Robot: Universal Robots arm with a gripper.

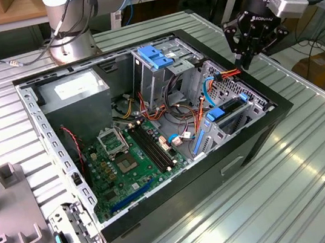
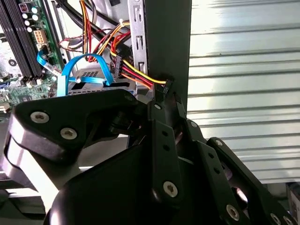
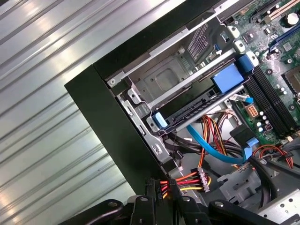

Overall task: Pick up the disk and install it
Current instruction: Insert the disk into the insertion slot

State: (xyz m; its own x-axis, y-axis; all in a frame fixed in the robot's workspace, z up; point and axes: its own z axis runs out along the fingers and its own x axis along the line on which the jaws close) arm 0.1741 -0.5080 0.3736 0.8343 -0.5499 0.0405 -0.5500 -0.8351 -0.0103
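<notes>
The disk (image 1: 233, 108) lies flat in the drive bay at the case's corner on the exterior view's right, dark grey between bright blue rails. In the first wrist view the disk (image 3: 197, 111) sits in the metal cage with a blue tab at each end. My gripper (image 1: 243, 62) hangs over the case's edge just beyond the bay. In both wrist views its fingers are part open around a black power connector (image 2: 167, 85) (image 3: 151, 185) with red, yellow and orange wires. The gripper (image 2: 165, 93) (image 3: 159, 190) is apart from the disk.
The open black computer case (image 1: 257, 138) rests on a ribbed metal table (image 1: 296, 199). Inside are the motherboard (image 1: 131, 157), a power supply (image 1: 75, 88), a light-blue latch plate on a silver cage (image 1: 156, 58) and loose cables. Grey fixtures (image 1: 13, 229) stand at the exterior view's left.
</notes>
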